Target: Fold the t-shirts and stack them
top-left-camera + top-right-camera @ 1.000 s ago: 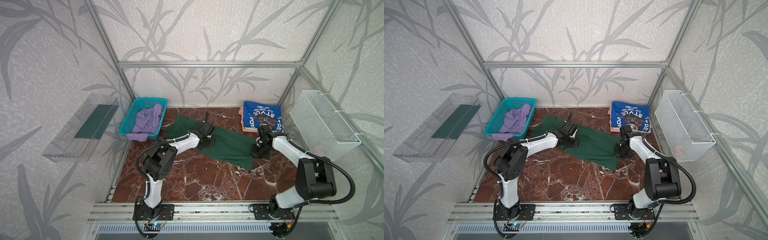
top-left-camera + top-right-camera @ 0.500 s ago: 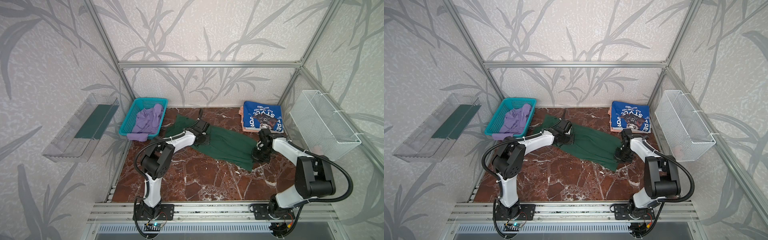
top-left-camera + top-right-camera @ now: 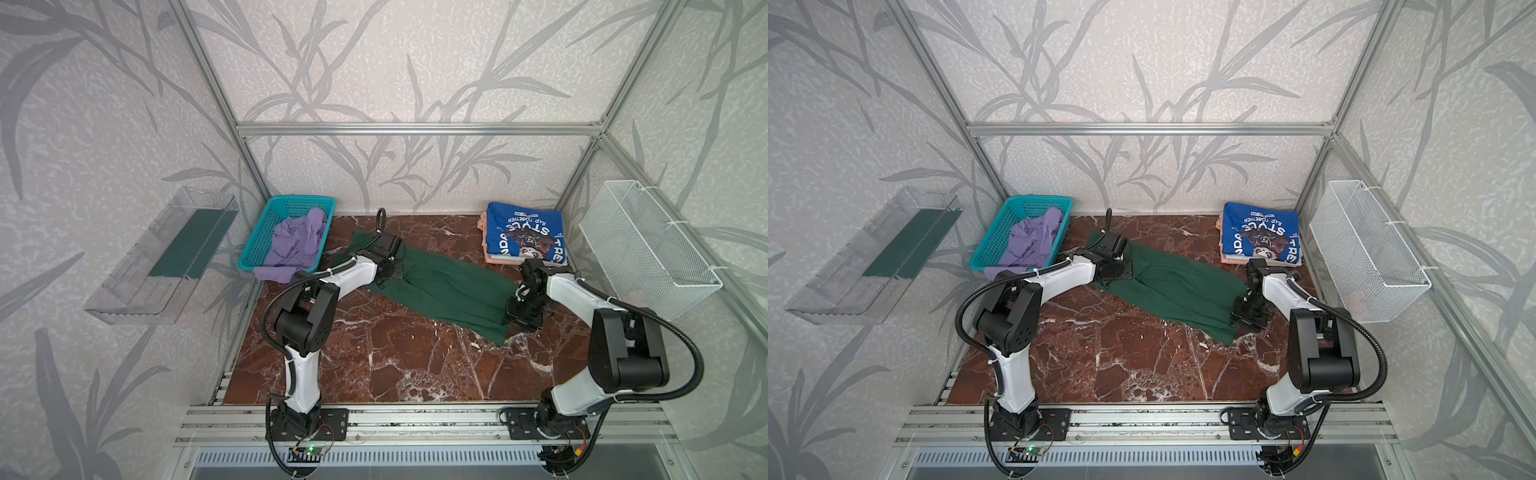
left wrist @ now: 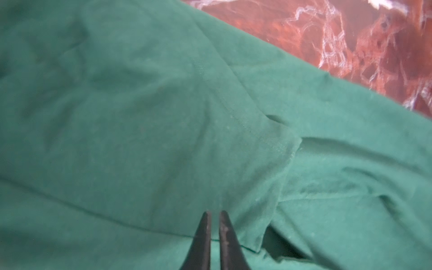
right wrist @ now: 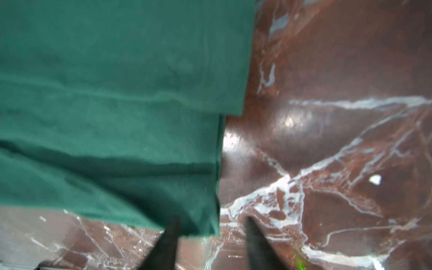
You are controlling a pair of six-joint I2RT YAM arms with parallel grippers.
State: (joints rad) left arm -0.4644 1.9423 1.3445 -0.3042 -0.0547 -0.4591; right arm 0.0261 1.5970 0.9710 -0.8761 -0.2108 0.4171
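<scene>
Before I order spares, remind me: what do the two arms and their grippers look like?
The left arm and right arm have white links with black joint housings. A black ribbed hose loops along each. The left gripper and right gripper have slim black fingers tapering to points. No markings are readable.

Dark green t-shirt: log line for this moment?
dark green cloth t-shirt: long folded strip on red-brown marble table | left gripper: barely parted, over sleeve end | right gripper: open, at hem corner
</scene>
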